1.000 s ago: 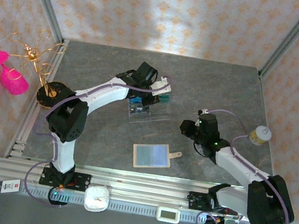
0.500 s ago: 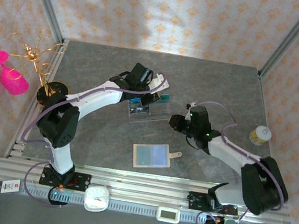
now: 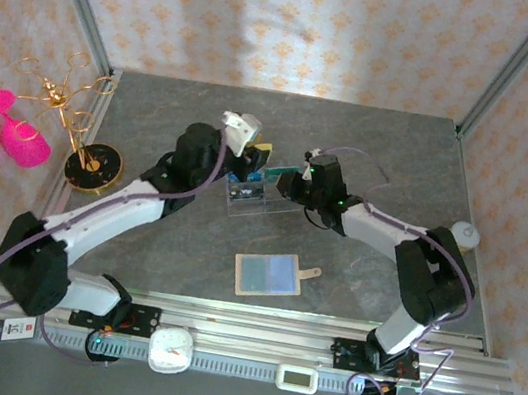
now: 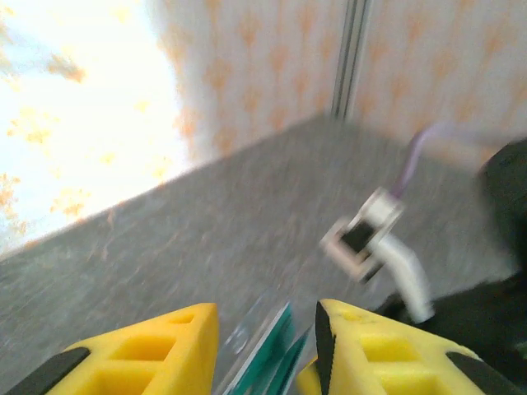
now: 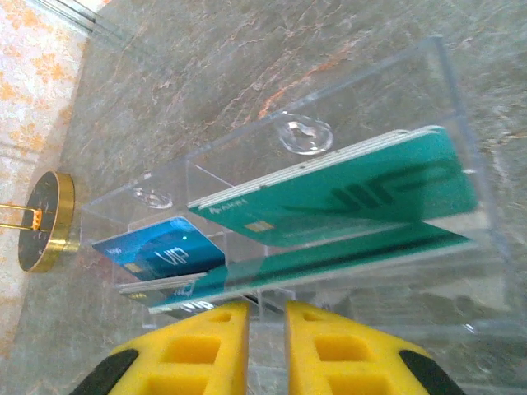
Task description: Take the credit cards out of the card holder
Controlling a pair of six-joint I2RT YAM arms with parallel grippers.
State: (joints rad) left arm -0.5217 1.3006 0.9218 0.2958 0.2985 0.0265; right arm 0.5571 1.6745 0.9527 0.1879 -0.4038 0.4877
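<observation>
Left gripper (image 4: 268, 319), jaws spread, hovers above teal credit cards (image 5: 346, 193) standing in a clear tray (image 5: 449, 90). The tan-framed board lies on the table (image 3: 402, 160) nearer the arms. Right gripper (image 5: 266, 317), jaws nearly together, meets the tray's wall; whether it pinches the wall cannot be told.

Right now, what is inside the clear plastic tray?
In the clear tray, teal-green cards fill one compartment and a blue VIP card sits in the next. The right claw covers part of the near wall. How many cards are stacked cannot be told.
</observation>
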